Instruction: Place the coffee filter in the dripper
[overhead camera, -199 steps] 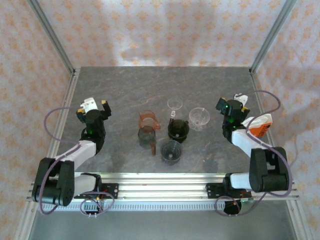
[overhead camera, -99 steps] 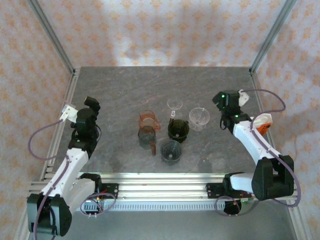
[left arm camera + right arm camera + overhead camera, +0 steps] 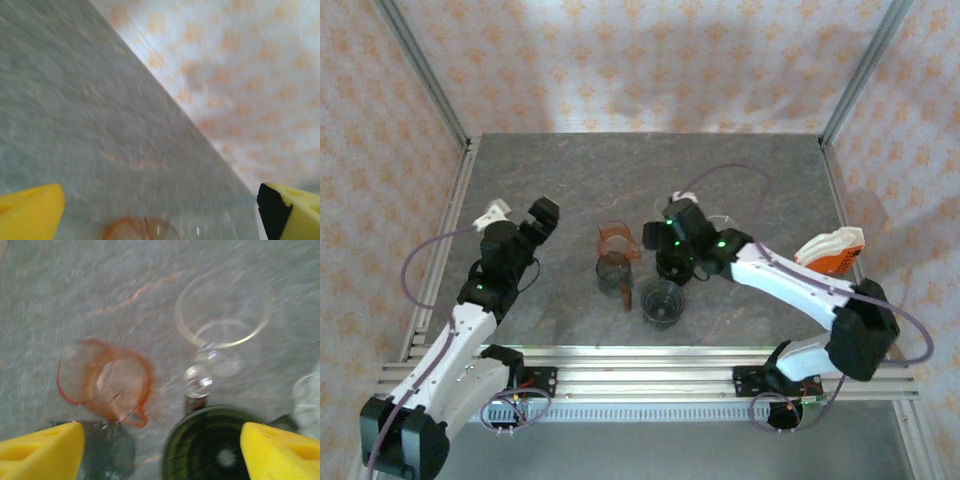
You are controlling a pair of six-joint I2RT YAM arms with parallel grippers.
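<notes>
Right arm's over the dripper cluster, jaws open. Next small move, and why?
Probably lower the right gripper straight down toward the dark green dripper. Its yellow fingers stand wide apart with nothing held. That dripper sits between them in the wrist view, nearer than the orange dripper or the clear dripper, and it looks empty.

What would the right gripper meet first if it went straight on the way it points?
Most likely the dark green dripper, which sits just ahead of the right gripper, between its open jaws in the wrist view. The orange dripper lies off to one side. Depth is uncertain.
</notes>
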